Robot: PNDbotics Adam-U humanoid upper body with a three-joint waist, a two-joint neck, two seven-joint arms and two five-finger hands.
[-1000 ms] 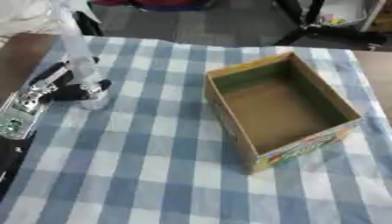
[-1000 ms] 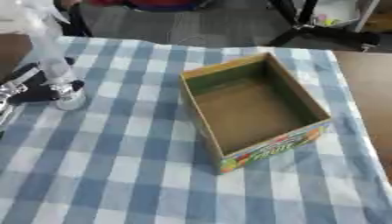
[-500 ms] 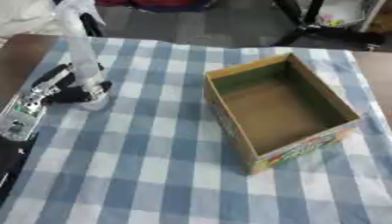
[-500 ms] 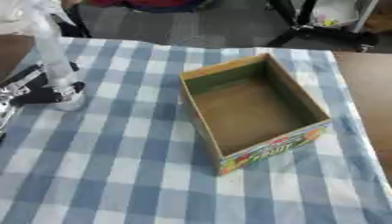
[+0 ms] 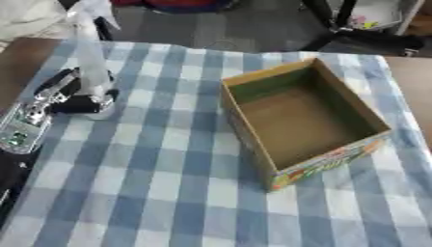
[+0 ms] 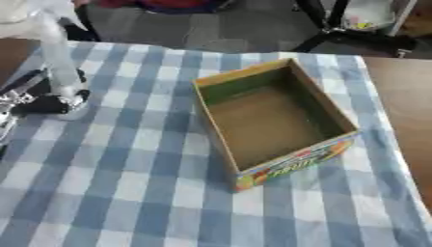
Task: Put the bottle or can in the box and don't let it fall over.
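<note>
A tall clear plastic bottle (image 5: 91,62) stands nearly upright on the checked cloth at the far left. My left hand (image 5: 66,100) comes in from the left edge, its black fingers curled round the bottle's lower part just above the cloth. The open cardboard box (image 5: 303,113) sits right of centre, a coloured print on its near wall and nothing inside. A wide stretch of cloth separates the bottle from the box's left wall. My right hand shows in neither view.
A blue and white checked cloth (image 5: 168,193) covers the table; bare brown tabletop (image 6: 405,106) shows at the right. Black stand legs (image 5: 354,34) rise on the floor beyond the far edge. White fabric (image 5: 30,17) lies at the upper left corner.
Hardly anything differs: the left hand keeps its hold on the bottle at the same spot, the bottle standing slightly straighter. The box has shifted slightly left with the cloth.
</note>
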